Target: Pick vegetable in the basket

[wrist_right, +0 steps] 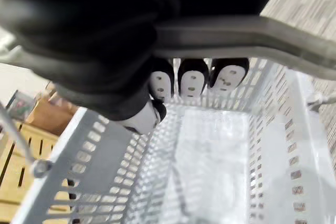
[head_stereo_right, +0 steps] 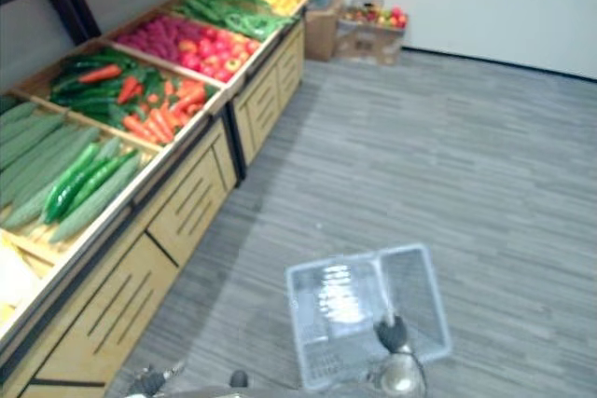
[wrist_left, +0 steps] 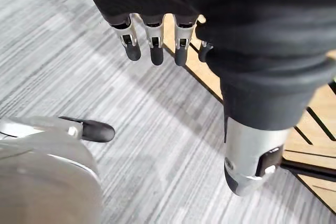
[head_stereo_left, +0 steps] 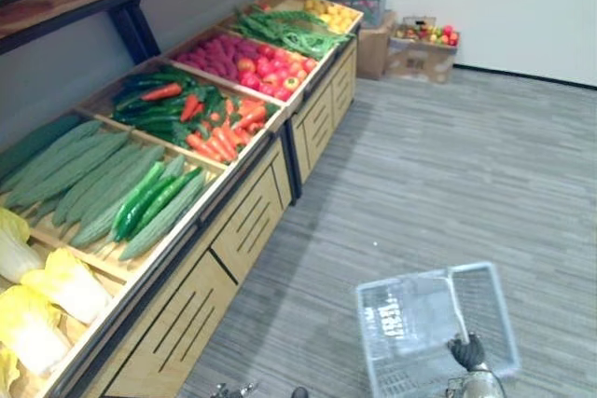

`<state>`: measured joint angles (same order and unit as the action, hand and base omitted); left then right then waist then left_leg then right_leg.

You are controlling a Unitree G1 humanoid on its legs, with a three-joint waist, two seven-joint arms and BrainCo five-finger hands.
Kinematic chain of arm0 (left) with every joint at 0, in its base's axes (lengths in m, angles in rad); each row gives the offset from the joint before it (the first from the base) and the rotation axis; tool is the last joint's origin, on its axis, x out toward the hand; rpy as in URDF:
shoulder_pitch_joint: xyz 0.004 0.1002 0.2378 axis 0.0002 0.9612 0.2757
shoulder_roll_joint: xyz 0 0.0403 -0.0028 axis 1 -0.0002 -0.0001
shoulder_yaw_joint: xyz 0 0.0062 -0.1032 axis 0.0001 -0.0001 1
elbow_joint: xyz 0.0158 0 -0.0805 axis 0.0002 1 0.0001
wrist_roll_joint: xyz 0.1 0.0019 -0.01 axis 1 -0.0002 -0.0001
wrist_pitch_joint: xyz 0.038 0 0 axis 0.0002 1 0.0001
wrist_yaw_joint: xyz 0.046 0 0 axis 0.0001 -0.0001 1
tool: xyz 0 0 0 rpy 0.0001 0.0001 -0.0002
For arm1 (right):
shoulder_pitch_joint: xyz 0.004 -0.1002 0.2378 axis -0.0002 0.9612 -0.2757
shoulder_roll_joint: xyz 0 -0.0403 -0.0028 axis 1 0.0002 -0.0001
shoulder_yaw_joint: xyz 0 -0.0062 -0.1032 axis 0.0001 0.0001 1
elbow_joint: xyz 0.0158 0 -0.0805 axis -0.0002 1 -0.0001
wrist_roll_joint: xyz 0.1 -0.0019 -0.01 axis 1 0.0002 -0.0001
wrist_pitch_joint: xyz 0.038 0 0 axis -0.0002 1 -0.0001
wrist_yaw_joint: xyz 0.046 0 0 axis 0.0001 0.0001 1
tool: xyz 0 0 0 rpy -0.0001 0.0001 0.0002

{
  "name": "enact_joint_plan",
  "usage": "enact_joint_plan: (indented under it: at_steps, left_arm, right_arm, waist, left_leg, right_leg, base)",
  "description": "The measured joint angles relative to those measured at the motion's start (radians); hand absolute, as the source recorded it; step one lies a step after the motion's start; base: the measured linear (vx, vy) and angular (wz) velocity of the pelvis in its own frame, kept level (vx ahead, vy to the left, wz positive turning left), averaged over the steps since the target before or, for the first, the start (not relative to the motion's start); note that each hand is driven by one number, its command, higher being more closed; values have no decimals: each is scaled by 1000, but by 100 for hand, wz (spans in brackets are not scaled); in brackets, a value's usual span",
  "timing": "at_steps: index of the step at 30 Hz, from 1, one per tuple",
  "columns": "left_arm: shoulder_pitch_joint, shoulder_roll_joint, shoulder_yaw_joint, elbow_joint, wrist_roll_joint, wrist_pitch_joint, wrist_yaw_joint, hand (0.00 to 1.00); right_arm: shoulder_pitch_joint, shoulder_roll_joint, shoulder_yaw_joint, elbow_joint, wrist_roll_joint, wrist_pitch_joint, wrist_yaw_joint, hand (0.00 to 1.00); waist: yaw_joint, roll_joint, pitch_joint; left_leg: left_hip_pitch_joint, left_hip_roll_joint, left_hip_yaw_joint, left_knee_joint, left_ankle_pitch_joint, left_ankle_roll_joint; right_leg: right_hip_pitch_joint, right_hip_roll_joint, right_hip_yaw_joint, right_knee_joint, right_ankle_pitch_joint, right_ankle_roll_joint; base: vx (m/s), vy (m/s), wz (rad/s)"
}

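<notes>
Cucumbers [head_stereo_left: 154, 198] lie on the counter [head_stereo_left: 233, 230] leftward, nearest the slack, empty left hand [wrist_left: 156, 45]; the right hand [wrist_right: 191, 80] clasps the basket [head_stereo_left: 485, 305] handle.

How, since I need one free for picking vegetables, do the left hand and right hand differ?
The left hand is open and relaxed; the right hand is curled shut. The left hand holds nothing above the grey floor; the right hand grips the handle of the empty clear basket. Both wear dark ribbed covers.
</notes>
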<state>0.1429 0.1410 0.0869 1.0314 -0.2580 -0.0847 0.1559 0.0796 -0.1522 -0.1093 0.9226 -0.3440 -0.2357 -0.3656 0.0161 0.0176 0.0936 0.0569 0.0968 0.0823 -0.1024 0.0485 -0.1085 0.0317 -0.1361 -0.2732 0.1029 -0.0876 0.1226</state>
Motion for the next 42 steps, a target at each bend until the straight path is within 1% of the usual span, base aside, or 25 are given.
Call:
enact_joint_plan:
  at_steps: [2, 6, 9, 12, 15, 17, 18, 20, 21, 22, 23, 24, 25, 26, 29, 31, 33, 35, 36, 37, 38, 39, 40, 41, 42]
  left_arm:
    - [-1, 0, -1, 0, 5, 0, 1, 0]
    - [12, 0, -2, 1, 5, 10, 1, 0]
    - [17, 0, -3, 0, 5, 14, 6, 0]
    - [21, -2, -3, 0, 4, 23, 17, 0]
    - [24, -3, -3, -9, 2, 21, 27, 0]
    - [45, -5, -3, -24, -6, 18, 35, 0]
    - [69, -10, -2, -42, -13, 14, 35, 0]
    - [99, -23, -3, -58, -12, 5, 33, 0]
    - [96, -30, -2, -59, -11, 6, 31, 0]
    - [96, -31, -1, -59, -11, 6, 31, 0]
    - [97, -34, -2, -57, -3, 7, 22, 0]
    - [100, -40, -2, -57, 0, 8, 11, 0]
    - [116, -49, 0, -56, 0, 9, 7, 0]
    - [132, -54, 3, -54, 0, 10, 5, 0]
    - [174, -68, 21, -32, 0, 29, 7, 0]
    - [189, -80, 39, -10, 0, 43, 26, 0]
    - [188, -80, 41, -5, 4, 43, 33, 0]
    - [185, -80, 48, -1, 31, 42, 32, 0]
    - [180, -77, 49, 3, 45, 41, 32, 0]
    - [175, -70, 50, 5, 45, 41, 31, 0]
    - [173, -66, 52, 6, 45, 41, 29, 0]
    - [171, -63, 53, 7, 45, 43, 25, 0]
    - [170, -62, 53, 6, 45, 44, 20, 0]
    - [168, -60, 53, 6, 46, 44, 16, 0]
    - [161, -55, 55, 4, 43, 44, 13, 0]
  right_arm:
    - [0, -7, -1, 0, 0, 14, 0, 100]
    - [2, -30, -2, -4, -10, 22, 11, 100]
    - [2, -48, -1, -11, -11, 23, 36, 100]
    - [2, -54, 0, -32, -12, 23, 71, 100]
    - [-1, -59, 7, -53, -12, 23, 93, 100]
    - [-7, -68, 23, -53, -12, 23, 100, 100]
    - [-9, -76, 31, -53, -13, 23, 109, 100]
    - [-10, -84, 31, -53, -17, 24, 114, 100]
    - [-5, -82, 9, -53, -28, 30, 115, 100]
    - [-5, -80, -3, -52, -31, 36, 116, 100]
    - [-2, -85, -12, -50, -31, 50, 117, 100]
    - [-1, -94, -25, -42, -30, 56, 114, 100]
    - [-7, -109, -34, -38, -31, 57, 114, 100]
    - [-22, -114, -31, -21, -33, 54, 114, 100]
    - [-75, -90, -18, -6, -50, 33, 116, 100]
    - [-80, -60, -18, -8, -50, 16, 119, 100]
    - [-76, -47, -18, -6, -50, 15, 122, 100]
    - [-76, -43, -18, -3, -50, 15, 125, 100]
    - [-73, -43, -20, -3, -50, 19, 125, 100]
    - [-69, -42, -22, -3, -50, 27, 125, 100]
    - [-64, -42, -24, -2, -50, 31, 126, 100]
    - [-50, -34, -46, -2, -48, 40, 124, 100]
    - [-43, -32, -62, -3, -48, 49, 116, 100]
    - [-48, -32, -71, -5, -48, 51, 112, 100]
    - [-57, -32, -83, -6, -47, 51, 99, 100]
  waist:
    - [-1, -5, -1]
    - [-9, -9, -2]
    - [-12, -7, -3]
    - [-11, -5, -2]
    - [-8, -1, 2]
    - [3, 3, 4]
    - [16, 5, 5]
    - [13, 1, 8]
    - [12, 12, 11]
    - [8, 10, 16]
    - [-1, -2, 24]
    - [0, 6, 25]
    - [9, 24, 28]
    - [18, 24, 28]
    - [30, 22, 31]
    - [37, 19, 33]
    - [41, 17, 34]
    - [40, 14, 36]
    - [40, 9, 39]
    - [40, -1, 45]
    - [40, -9, 49]
    - [38, -16, 51]
    - [25, -17, 53]
    - [21, -18, 54]
    - [13, -16, 56]
  left_leg:
    - [1, 0, 9, 0, -1, -1]
    - [16, 2, 18, 0, -3, -5]
    - [17, 6, 13, 0, -5, -6]
    - [10, 6, -21, 0, -4, -5]
    - [-12, -4, -97, 6, 9, -4]
    - [-21, -14, -142, 7, 20, -6]
    - [-28, -22, -157, 7, 30, -8]
    - [-62, -43, -105, 6, 61, 13]
    - [-80, -35, 38, 11, 43, 92]
    - [-85, -23, 125, 23, 25, 114]
    - [-95, -1, 294, 77, -5, 170]
    - [-98, 27, 423, 138, 3, 190]
    - [-97, 35, 465, 161, 46, 143]
    - [-96, 21, 452, 155, 42, 137]
    - [-89, -15, 444, 113, 47, 134]
    - [-67, -49, 429, 49, 71, 132]
    - [-45, -68, 419, 6, 89, 131]
    - [-44, -76, 408, 5, 88, 130]
    - [-44, -81, 404, 1, 85, 128]
    - [-40, -95, 404, 0, 67, 123]
    - [-36, -106, 404, 0, 56, 126]
    - [-30, -120, 400, -1, 28, 127]
    - [-17, -128, 400, 0, 30, 124]
    - [-12, -130, 398, 0, 28, 126]
    - [2, -122, 386, 0, 16, 136]
  right_leg:
    - [2, 1, 3, -7, 2, 0]
    - [21, 6, 4, -25, 5, 0]
    - [29, 10, -5, -31, 5, 0]
    - [38, 8, -41, -23, 0, -5]
    - [41, -9, -112, 27, -37, -6]
    - [41, -27, -158, 72, -69, -4]
    - [41, -42, -191, 102, -91, -2]
    - [53, -84, -279, 134, -123, 3]
    - [81, -103, -361, 148, -134, 10]
    - [105, -109, -404, 147, -133, 12]
    - [149, -135, -476, 144, -125, 23]
    - [176, -150, -524, 155, -126, 24]
    - [200, -156, -531, 166, -131, 33]
    - [208, -164, -521, 162, -137, 42]
    - [214, -168, -498, 124, -129, 56]
    - [225, -169, -486, 94, -129, 57]
    - [236, -172, -487, 90, -124, 66]
    - [238, -183, -486, 96, -121, 71]
    - [239, -192, -486, 105, -120, 79]
    - [239, -212, -486, 117, -126, 97]
    - [240, -225, -487, 133, -130, 105]
    - [231, -256, -483, 200, -129, 108]
    - [173, -320, -451, 359, -114, 77]
    - [134, -348, -418, 446, -95, 25]
    - [61, -381, -351, 596, -15, -137]
  base:
    - [42, 18, -4]
    - [50, 9, -2]
    - [32, -2, 5]
    - [19, -7, 29]
    - [23, -14, 72]
    - [32, -34, 79]
    - [15, -42, 89]
    - [-23, 1, 136]
    - [-47, 39, 156]
    - [-12, 30, 211]
    - [45, 120, 211]
    - [72, 172, 225]
    - [55, 188, 155]
    - [40, 86, 83]
    - [29, 58, 20]
    - [13, 25, 20]
    - [3, 5, 18]
    - [16, 5, 10]
    - [27, 12, 6]
    - [33, 22, 4]
    - [56, 50, 4]
    - [83, 79, 13]
    - [87, 112, 15]
    - [88, 151, 18]
    - [78, 142, 17]
